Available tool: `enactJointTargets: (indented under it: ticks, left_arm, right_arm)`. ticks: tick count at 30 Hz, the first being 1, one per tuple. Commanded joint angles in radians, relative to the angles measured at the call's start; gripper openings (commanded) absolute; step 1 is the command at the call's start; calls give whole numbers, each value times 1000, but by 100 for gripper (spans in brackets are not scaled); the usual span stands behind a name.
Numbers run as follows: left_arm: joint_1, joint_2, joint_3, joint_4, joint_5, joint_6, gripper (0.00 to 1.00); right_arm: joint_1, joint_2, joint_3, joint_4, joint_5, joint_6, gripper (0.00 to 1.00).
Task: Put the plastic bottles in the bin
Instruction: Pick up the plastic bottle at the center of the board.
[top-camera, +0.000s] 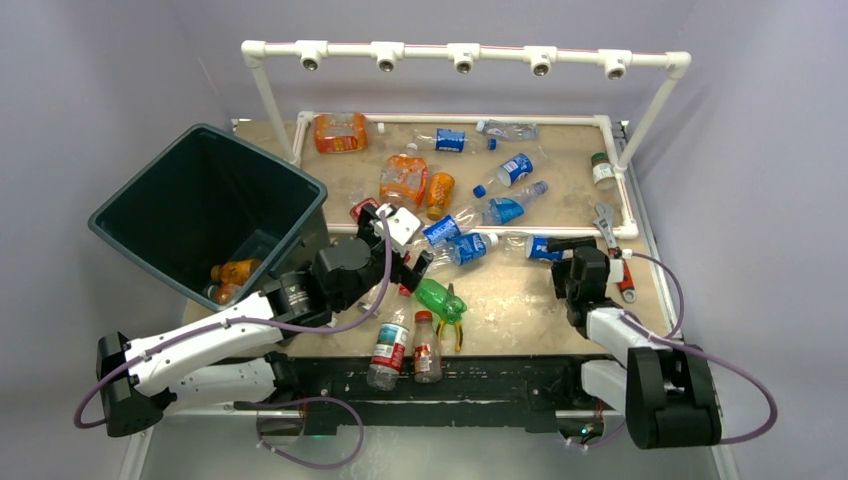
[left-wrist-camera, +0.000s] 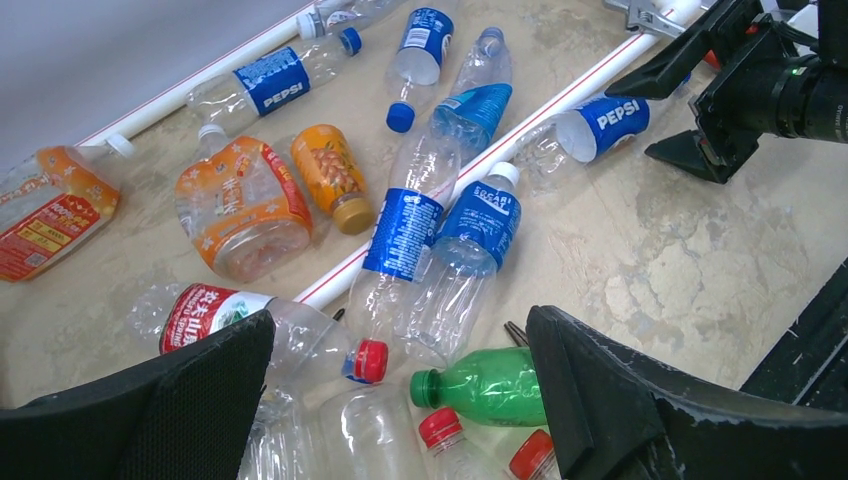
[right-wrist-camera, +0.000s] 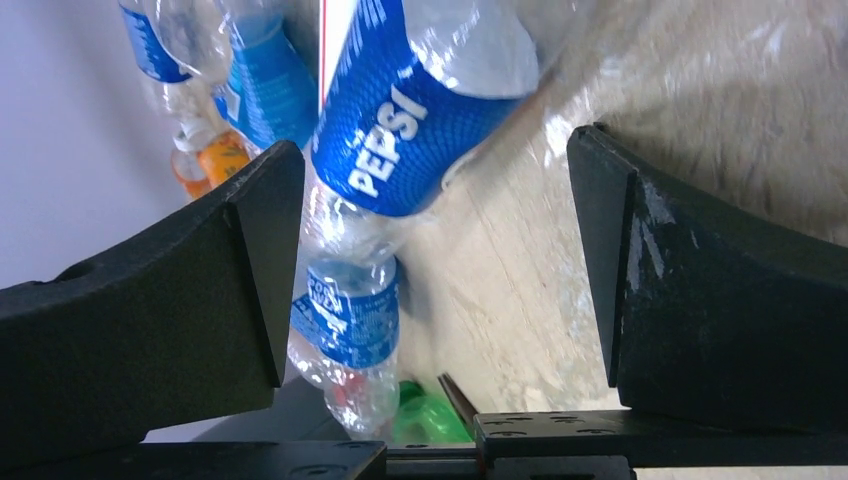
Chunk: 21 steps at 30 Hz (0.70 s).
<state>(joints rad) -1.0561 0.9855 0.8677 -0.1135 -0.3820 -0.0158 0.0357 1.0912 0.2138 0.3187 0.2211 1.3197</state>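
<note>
1. Bin (top-camera: 300, 200) — stands at the left side of the table (top-camera: 520, 300), mouth open upward and tipped toward the camera. Two orange bottles (top-camera: 235, 270) lie at its bottom.
2. Remaining plastic bottles (top-camera: 500, 210) — lying scattered over the table, outside the bin. Most are inside or across the white pipe frame (top-camera: 470, 118). Two red-capped bottles (top-camera: 390, 348) lie near the front edge.
3. Left gripper (top-camera: 412, 265) — released, jaws spread wide, nothing between them. It hovers over the cluster at the table's middle, just right of the bin. In its wrist view a green bottle (left-wrist-camera: 495, 385) lies on the table below, between the two fingers and untouched.
4. Right gripper (right-wrist-camera: 435, 260) — released, jaws spread wide, grasping nothing. A crushed Pepsi bottle (right-wrist-camera: 400, 110) lies on the table just ahead of the fingertips, near the frame's near pipe. Whether either finger touches it cannot be told.
5. Other items — yellow-handled pliers (top-camera: 455, 325) lie beside the green bottle. A wrench (top-camera: 607, 222) lies across the frame's right corner, near the right gripper.
</note>
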Motion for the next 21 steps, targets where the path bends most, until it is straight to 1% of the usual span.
enactJointTargets:
  ticks: [1, 2, 5, 9, 14, 21]
  left_arm:
    - [2, -41, -15, 63, -44, -19, 96]
    - [2, -44, -16, 65, -56, -20, 96]
    - [2, -50, -22, 73, -70, -25, 96]
    - [2, -42, -21, 76, -63, -25, 96]
    - [2, -21, -15, 71, -38, -29, 95]
    - [2, -16, -12, 63, -36, -31, 94]
  right_arm:
    - [-48, 113, 39, 97, -19, 23, 92]
    - [-78, 139, 39, 115, -36, 26, 91]
    - [-108, 183, 32, 159, -60, 25, 88]
    - [-112, 208, 24, 190, -64, 17, 83]
    - [-112, 277, 24, 221, -71, 11, 80]
    - [-112, 328, 17, 281, -104, -3, 64]
